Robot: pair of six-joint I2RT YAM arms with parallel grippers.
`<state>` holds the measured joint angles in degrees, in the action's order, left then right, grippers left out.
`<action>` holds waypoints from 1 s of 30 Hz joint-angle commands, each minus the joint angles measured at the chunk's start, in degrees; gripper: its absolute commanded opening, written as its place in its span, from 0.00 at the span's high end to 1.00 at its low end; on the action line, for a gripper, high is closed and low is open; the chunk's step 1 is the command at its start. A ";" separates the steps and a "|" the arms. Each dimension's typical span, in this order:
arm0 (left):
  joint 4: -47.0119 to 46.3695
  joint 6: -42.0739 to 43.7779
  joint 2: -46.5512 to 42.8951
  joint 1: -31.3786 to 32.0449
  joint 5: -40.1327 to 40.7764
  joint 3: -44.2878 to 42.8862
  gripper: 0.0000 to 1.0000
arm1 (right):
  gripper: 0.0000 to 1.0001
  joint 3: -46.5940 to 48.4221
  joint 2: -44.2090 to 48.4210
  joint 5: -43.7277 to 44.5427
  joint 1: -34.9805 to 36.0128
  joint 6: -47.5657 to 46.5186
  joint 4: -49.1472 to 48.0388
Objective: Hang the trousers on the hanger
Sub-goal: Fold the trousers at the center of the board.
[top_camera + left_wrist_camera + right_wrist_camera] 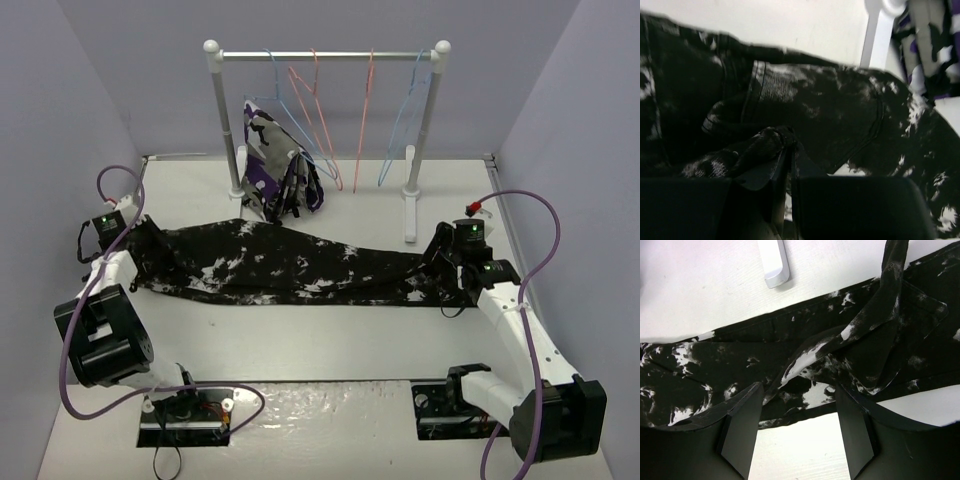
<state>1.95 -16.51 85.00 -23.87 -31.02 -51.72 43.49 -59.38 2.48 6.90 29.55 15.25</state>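
1. Top view: the trousers (300, 265) lie flat on the table (330, 340), with their long axis running left to right. The left gripper (138, 233) is at their left end and the right gripper (441, 257) at their right end. Four hangers hang on the far rail (325, 55), mostly nearer the right arm.
2. Left wrist view: the left gripper (789, 150) is pinched tight on a fold of the trousers (840, 100).
3. Right wrist view: the right gripper (799, 387) is partly open just above the trousers (740, 340). A raised fold lies between its fingers, not gripped.
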 commanded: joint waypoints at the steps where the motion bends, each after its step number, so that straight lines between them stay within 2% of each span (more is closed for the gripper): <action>1: 1.68 2.52 -5.10 -1.32 3.04 -2.91 1.00 | 0.44 -0.20 1.20 -0.46 -0.04 -1.05 -1.27; 6: 8.38 2.05 -9.65 -2.20 15.92 -0.97 1.00 | 0.44 -0.08 1.28 -0.28 -0.12 -1.08 -0.93; 11: 9.66 0.09 -11.87 -3.11 22.70 2.42 0.98 | 0.43 -0.20 1.35 -0.20 -0.22 -1.16 -0.83; 13: 13.25 -4.48 -12.17 -3.62 25.96 2.96 0.88 | 0.43 -0.32 1.30 -0.12 -0.29 -1.16 -0.76; 16: 15.92 -8.50 -12.84 -4.07 26.65 2.29 0.48 | 0.43 -0.38 1.49 -0.16 -0.28 -1.16 -0.63; 18: 16.59 -10.76 -13.25 -4.07 25.53 1.20 0.31 | 0.43 -0.24 1.55 -0.32 -0.22 -1.17 -0.56; 24: 21.04 -17.54 -11.57 -4.07 28.69 -3.91 0.18 | 0.43 0.32 1.64 -0.77 -0.22 -1.38 0.09; 30: 21.47 -22.97 -7.50 -4.15 29.82 -4.73 0.16 | 0.43 1.32 1.38 -0.81 -0.14 -1.71 1.71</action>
<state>22.66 -33.38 75.18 -27.68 -2.99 -53.52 43.46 -58.81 2.04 6.81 28.71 16.24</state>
